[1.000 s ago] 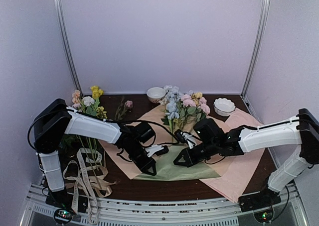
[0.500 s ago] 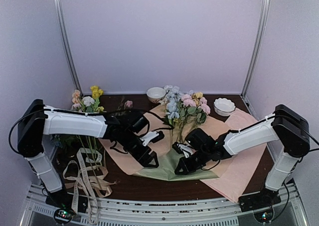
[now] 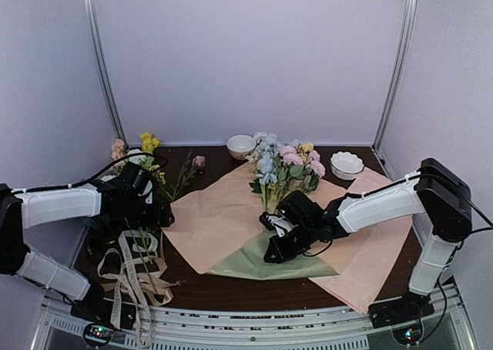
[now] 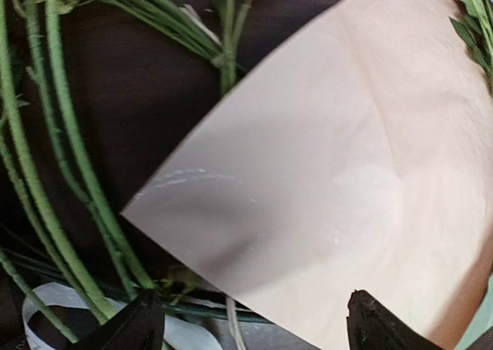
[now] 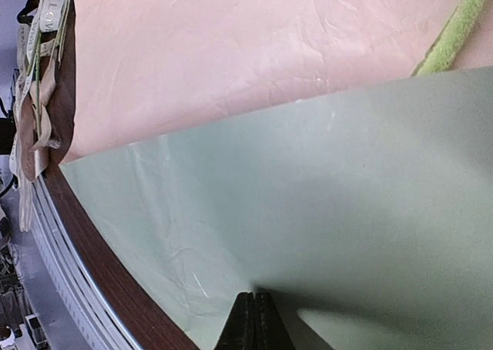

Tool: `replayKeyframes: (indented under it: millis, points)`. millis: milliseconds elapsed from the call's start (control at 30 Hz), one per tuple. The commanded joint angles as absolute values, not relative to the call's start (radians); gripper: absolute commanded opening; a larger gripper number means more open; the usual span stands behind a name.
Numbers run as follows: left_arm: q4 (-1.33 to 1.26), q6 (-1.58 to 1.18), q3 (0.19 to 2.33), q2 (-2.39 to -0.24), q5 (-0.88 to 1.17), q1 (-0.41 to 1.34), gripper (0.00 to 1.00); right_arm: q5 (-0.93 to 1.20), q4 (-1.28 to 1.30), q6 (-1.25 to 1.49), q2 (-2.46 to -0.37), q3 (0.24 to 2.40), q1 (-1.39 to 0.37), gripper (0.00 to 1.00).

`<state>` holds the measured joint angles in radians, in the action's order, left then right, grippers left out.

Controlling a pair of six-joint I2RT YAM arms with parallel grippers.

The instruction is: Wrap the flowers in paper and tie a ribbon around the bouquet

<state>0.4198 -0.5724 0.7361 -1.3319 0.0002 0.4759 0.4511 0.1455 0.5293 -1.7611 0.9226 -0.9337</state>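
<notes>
The paper [image 3: 219, 223] lies spread on the table, peach face up on the left and olive-green [image 3: 281, 264] at the front. The flowers [image 3: 286, 165] lie on it with their blooms at the far end. My right gripper [image 3: 271, 255] is shut, its tips touching the green face [image 5: 347, 211] with nothing seen between the fingers [image 5: 253, 319]. My left gripper [image 3: 156, 210] hangs open and empty at the paper's left corner [image 4: 323, 173], above green stems [image 4: 54, 173]. The ribbon [image 3: 131, 277] lies tangled at the front left.
Loose flowers [image 3: 140, 153] lie at the back left. Two white bowls [image 3: 241, 145] [image 3: 347, 165] stand at the back. A plain pink sheet [image 3: 373, 261] lies under the paper on the right. The table's front edge [image 5: 115, 288] runs close to my right gripper.
My left gripper has opened and pulled back left from the paper's front edge to its left corner. The right gripper has come down, still shut.
</notes>
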Motion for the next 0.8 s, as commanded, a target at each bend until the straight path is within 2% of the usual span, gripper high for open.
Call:
replayKeyframes:
  millis: [0,167,267,467,667,767]
  points:
    - [0.319,-0.665,0.697,-1.286,-0.105,0.37,0.86,0.431,0.175,0.517,-1.791,0.939,-0.933,0.0]
    - [0.247,-0.671,0.687,-1.336,-0.086,0.295,0.86,0.434,0.174,0.514,-1.8,0.943,-0.933,0.0]
    - [0.213,-0.648,0.714,-1.425,-0.01,0.29,0.81,0.434,0.175,0.513,-1.801,0.939,-0.933,0.0]
    - [0.184,-0.641,0.735,-1.488,0.04,0.289,0.59,0.43,0.175,0.514,-1.792,0.93,-0.934,0.0]
    - [0.126,-0.622,0.712,-1.456,0.06,0.291,0.26,0.43,0.175,0.511,-1.791,0.926,-0.933,0.0]
    - [0.106,-0.599,0.7,-1.44,0.078,0.291,0.15,0.43,0.18,0.509,-1.79,0.927,-0.934,0.0]
